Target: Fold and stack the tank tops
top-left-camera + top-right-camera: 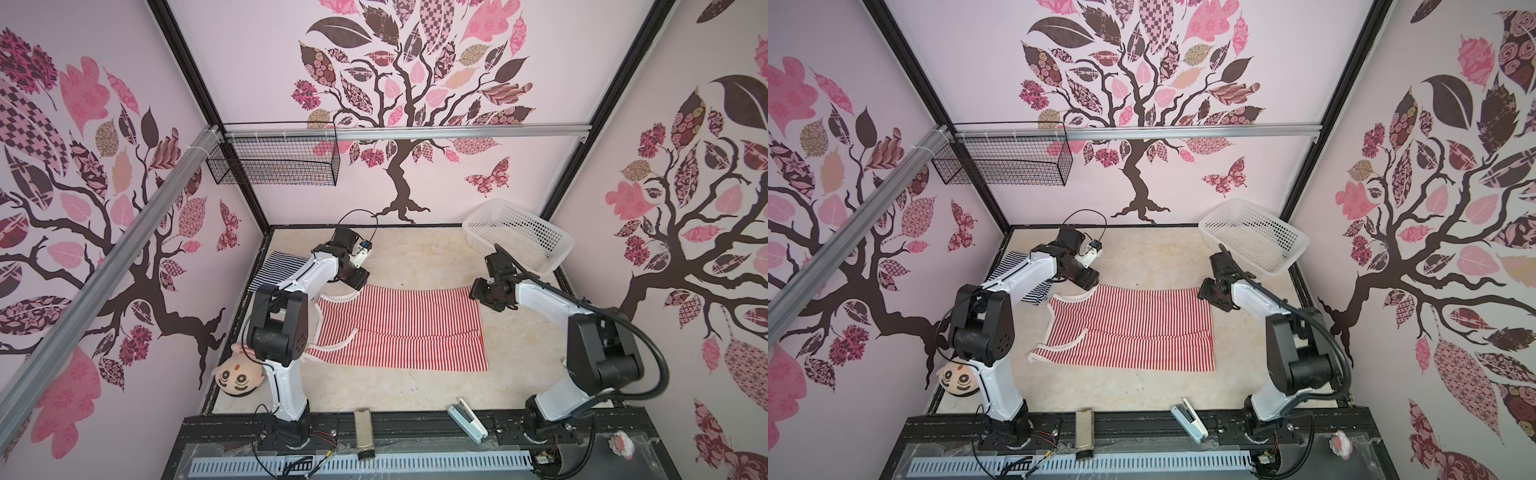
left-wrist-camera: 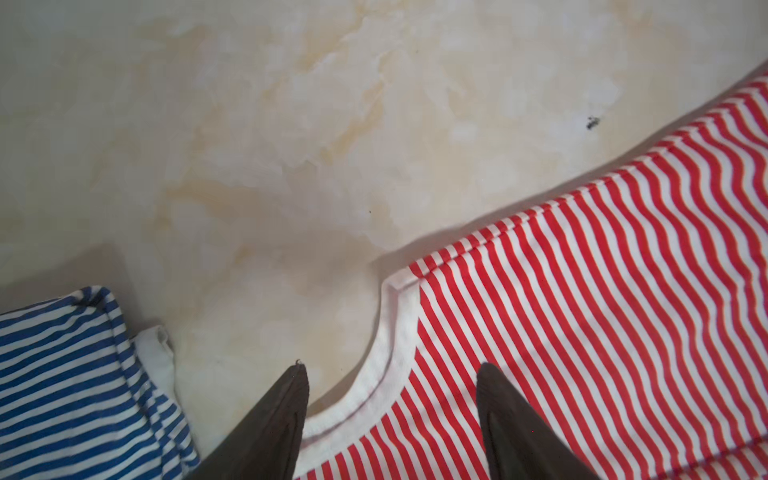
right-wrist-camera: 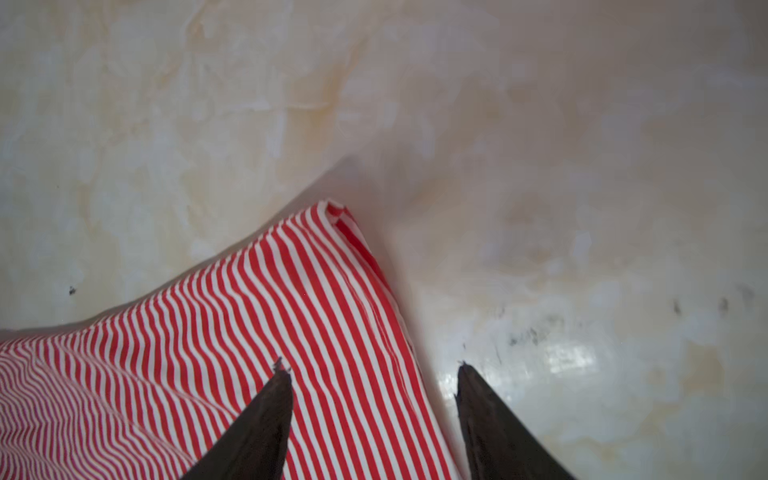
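I read left gripper spread, empty, straddling red tank top armhole trim | right gripper spread, empty, over its hem corner: 2 ends, 1 even fold | navy tank top beside left gripper, likely stack base

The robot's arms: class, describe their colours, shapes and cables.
Both the left arm and right arm have white link shells with black joints and wrists. A thick black ribbed hose loops beside the right arm; a thin black cable arcs over the left wrist. The jaws are dark and taper to points.
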Action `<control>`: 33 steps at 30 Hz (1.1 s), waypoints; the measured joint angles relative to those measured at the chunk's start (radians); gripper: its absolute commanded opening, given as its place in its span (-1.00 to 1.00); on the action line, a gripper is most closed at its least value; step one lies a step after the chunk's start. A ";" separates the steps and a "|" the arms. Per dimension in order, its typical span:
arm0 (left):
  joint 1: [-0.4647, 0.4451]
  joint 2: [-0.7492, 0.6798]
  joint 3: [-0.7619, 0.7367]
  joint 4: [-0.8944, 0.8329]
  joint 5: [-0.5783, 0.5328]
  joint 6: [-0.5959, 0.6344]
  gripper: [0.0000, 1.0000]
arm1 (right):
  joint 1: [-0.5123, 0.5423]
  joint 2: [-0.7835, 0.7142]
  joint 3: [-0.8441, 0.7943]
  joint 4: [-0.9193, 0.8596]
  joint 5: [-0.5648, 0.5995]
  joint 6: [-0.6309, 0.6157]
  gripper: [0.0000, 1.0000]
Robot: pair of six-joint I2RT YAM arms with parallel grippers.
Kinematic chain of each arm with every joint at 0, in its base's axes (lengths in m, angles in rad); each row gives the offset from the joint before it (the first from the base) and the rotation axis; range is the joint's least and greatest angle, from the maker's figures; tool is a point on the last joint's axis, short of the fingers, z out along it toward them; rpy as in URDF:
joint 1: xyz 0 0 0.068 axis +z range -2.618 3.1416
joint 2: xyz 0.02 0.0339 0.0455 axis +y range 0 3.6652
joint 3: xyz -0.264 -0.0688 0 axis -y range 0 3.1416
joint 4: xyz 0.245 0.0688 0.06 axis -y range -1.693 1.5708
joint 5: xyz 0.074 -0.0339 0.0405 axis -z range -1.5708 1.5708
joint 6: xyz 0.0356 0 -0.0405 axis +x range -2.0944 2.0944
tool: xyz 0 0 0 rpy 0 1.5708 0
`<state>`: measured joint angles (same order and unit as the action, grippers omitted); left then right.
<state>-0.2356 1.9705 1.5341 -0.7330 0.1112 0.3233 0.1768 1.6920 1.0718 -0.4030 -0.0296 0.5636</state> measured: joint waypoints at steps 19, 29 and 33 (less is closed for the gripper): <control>0.010 0.156 0.087 -0.121 0.138 -0.044 0.06 | -0.047 0.244 0.198 0.016 -0.086 -0.078 -0.17; 0.010 0.182 0.098 -0.129 0.154 -0.053 -0.05 | -0.047 0.250 0.197 0.021 -0.120 -0.102 -0.55; 0.010 0.183 0.110 -0.135 0.156 -0.054 -0.08 | -0.047 0.246 0.191 0.036 -0.148 -0.116 -0.79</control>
<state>-0.2253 2.1540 1.6440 -0.8680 0.2672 0.2695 0.1295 1.9385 1.2629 -0.3672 -0.1780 0.4473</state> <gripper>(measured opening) 0.468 0.134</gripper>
